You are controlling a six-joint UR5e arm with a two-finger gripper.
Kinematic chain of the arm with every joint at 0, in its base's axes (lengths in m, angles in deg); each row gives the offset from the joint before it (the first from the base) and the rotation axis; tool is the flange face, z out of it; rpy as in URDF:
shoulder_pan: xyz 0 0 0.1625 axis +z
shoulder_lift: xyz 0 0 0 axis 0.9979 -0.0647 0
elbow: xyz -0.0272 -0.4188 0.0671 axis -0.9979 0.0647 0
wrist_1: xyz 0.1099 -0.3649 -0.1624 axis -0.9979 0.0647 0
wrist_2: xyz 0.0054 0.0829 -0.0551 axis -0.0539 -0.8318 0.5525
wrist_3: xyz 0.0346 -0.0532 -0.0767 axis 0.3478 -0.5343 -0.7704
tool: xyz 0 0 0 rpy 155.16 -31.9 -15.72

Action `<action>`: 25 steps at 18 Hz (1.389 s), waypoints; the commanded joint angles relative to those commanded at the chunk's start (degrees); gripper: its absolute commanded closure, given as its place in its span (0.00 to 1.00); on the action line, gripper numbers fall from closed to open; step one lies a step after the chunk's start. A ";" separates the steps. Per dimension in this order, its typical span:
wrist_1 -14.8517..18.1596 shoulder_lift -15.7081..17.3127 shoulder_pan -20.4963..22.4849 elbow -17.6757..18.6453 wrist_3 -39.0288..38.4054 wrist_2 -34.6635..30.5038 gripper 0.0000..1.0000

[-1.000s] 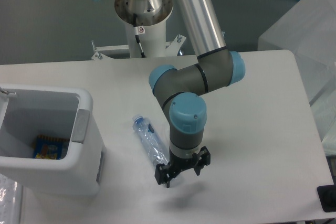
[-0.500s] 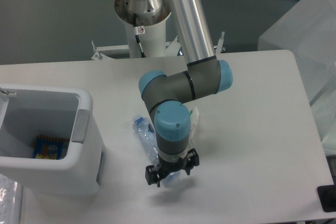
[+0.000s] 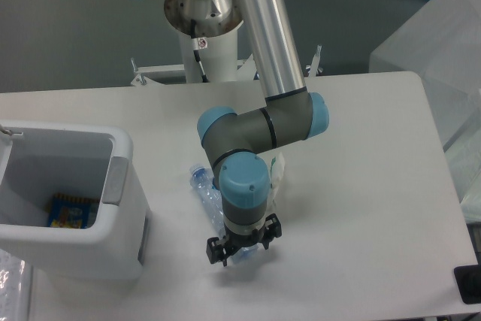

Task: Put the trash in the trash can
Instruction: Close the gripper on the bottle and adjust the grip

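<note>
A slim clear bottle [image 3: 204, 188] with a blue cap lies on the white table, its lower end hidden under my wrist. My gripper [image 3: 242, 249] hangs over that lower end with its black fingers spread on either side of the bottle; it is open. A whitish wrapper [image 3: 277, 171] with a green strip peeks out just right of the wrist. The white trash can [image 3: 120, 219] with a grey handle stands at the left edge of the table, well left of the gripper.
Inside the trash can lies a blue and yellow packet [image 3: 70, 213]. The arm's base column [image 3: 206, 43] rises at the back of the table. Translucent plastic covers [image 3: 443, 50] stand off the table's right side.
The arm swung left and down, bringing the gripper from right of the bottle to directly over its lower end. The wrapper has come into view beside the wrist.
</note>
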 joint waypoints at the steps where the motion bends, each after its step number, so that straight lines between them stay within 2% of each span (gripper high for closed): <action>1: 0.00 0.00 0.00 0.00 0.00 0.00 0.00; 6: 0.00 -0.18 0.00 0.09 -0.09 -0.09 0.00; 13: 0.00 -0.18 -0.09 0.09 0.00 -0.09 0.07; 25: 0.09 -0.71 -0.35 0.00 0.00 -0.97 0.09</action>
